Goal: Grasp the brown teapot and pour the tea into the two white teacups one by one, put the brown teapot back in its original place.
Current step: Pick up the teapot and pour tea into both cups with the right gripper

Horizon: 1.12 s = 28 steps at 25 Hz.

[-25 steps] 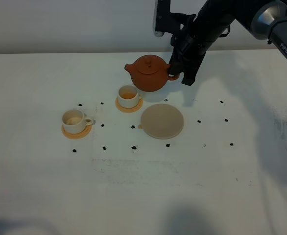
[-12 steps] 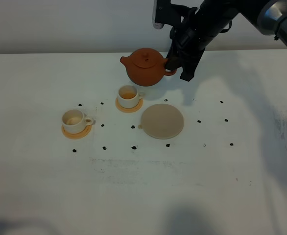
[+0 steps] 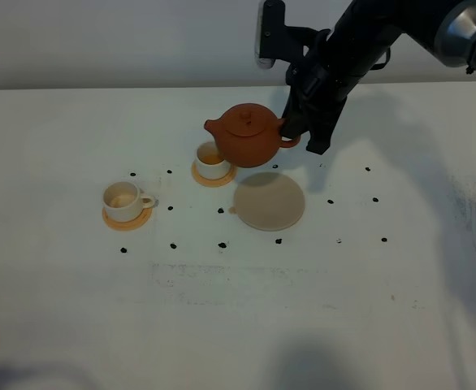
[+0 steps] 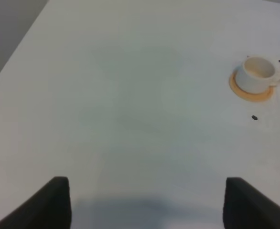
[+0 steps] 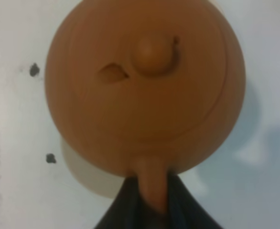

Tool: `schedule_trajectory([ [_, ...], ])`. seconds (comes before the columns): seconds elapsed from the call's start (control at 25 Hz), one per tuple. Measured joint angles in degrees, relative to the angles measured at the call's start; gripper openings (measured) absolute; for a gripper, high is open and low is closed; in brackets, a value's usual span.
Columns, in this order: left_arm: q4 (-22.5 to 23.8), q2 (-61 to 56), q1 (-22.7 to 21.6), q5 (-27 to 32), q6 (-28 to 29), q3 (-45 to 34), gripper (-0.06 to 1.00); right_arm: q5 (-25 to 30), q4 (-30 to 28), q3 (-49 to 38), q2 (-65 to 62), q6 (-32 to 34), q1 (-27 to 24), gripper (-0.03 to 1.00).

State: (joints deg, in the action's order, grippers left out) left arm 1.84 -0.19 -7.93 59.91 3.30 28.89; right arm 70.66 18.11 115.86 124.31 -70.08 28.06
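- Brown teapot now lower and nearer trivet than half a second ago.
- Right tool clamped on the pot; fingertips visible in wrist view.
- Left tool spread wide, empty.
- Pot's body hides part of one teacup.

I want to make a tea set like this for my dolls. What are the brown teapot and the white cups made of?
The brown teapot looks like unglazed clay. It is reddish-brown and dull, with no shiny glints even up close in the right wrist view. The two white teacups look like glazed ceramic, smooth and plain white, though from this far away plastic cannot be ruled out.
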Motion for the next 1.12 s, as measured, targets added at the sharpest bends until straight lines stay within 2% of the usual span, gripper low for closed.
schedule_trajectory([
  [0.2, 0.0, 0.0, 0.0, 0.0, 0.0, 0.0, 0.67, -0.16, 0.0, -0.55, -0.84, 0.67, 0.91, 0.09],
  [0.32, 0.0, 0.0, 0.0, 0.0, 0.0, 0.0, 0.67, -1.14, -0.5, -5.13, -3.96, 0.78, 0.91, 0.09],
  [0.52, 0.0, 0.0, 0.0, 0.0, 0.0, 0.0, 0.67, -7.77, -0.75, -18.34, -10.32, 0.49, 0.91, 0.09],
  [0.64, 0.0, 0.0, 0.0, 0.0, 0.0, 0.0, 0.67, -10.92, -0.9, -22.71, -11.45, 0.38, 0.91, 0.09],
  [0.76, 0.0, 0.0, 0.0, 0.0, 0.0, 0.0, 0.67, -13.63, -1.24, -24.06, -11.31, 1.06, 0.91, 0.09],
  [1.12, 0.0, 0.0, 0.0, 0.0, 0.0, 0.0, 0.67, -25.3, -3.49, -24.07, -8.97, 9.15, 1.09, 0.09],
])
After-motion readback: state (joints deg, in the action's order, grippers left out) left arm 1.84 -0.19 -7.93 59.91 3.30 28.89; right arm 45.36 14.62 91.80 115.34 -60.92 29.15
